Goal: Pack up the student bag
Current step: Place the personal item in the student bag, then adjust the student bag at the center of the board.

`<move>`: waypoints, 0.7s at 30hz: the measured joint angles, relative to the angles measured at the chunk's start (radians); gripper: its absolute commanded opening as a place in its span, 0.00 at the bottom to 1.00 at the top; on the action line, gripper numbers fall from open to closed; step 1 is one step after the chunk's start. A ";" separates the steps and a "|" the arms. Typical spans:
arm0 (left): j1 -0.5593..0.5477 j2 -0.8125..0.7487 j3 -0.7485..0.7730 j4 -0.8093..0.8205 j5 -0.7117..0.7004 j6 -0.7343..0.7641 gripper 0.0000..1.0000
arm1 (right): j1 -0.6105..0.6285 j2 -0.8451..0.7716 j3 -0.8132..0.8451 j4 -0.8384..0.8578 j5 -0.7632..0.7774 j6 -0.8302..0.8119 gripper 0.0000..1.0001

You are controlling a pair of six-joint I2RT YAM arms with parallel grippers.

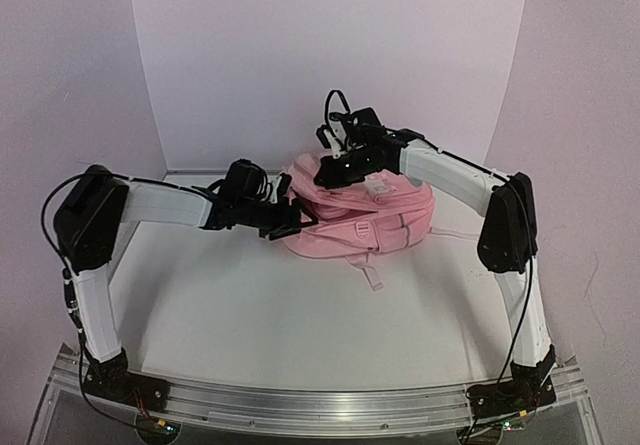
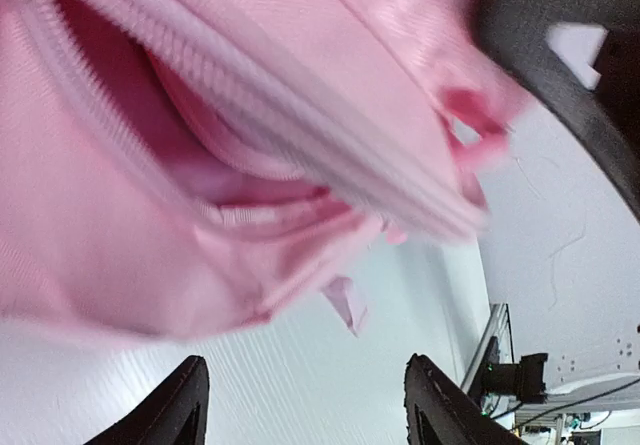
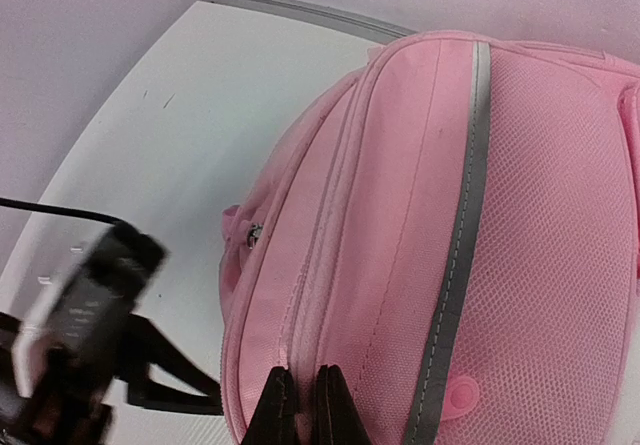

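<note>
Right claw pinches student bag; left claw released — its view shows bag unzipped.

White table, matte, evenly lit, no hard shadows. Pale lilac back wall, plain flat panel. Side walls angle outward left, right. Grey strip at table-wall joint. Aluminium rail along near table edge.

I'm seeing a robotics lab test cell here, not a home. There's a bare white tabletop, with plain pale backdrop panels boxing it in. An aluminium rail runs along the near edge, the left arm's base and the right arm's base are bolted to it, and black cables hang exposed.
</note>
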 measured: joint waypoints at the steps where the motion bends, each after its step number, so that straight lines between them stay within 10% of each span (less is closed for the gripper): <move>1: -0.002 -0.063 -0.048 -0.031 -0.002 0.014 0.74 | 0.001 -0.012 -0.024 0.007 -0.005 -0.006 0.00; 10: 0.017 -0.478 -0.170 -0.296 -0.154 0.159 0.98 | 0.004 -0.237 -0.360 0.053 -0.054 -0.210 0.00; 21: 0.110 -0.298 -0.069 -0.544 -0.101 0.274 1.00 | -0.077 -0.474 -0.673 -0.005 -0.093 -0.648 0.00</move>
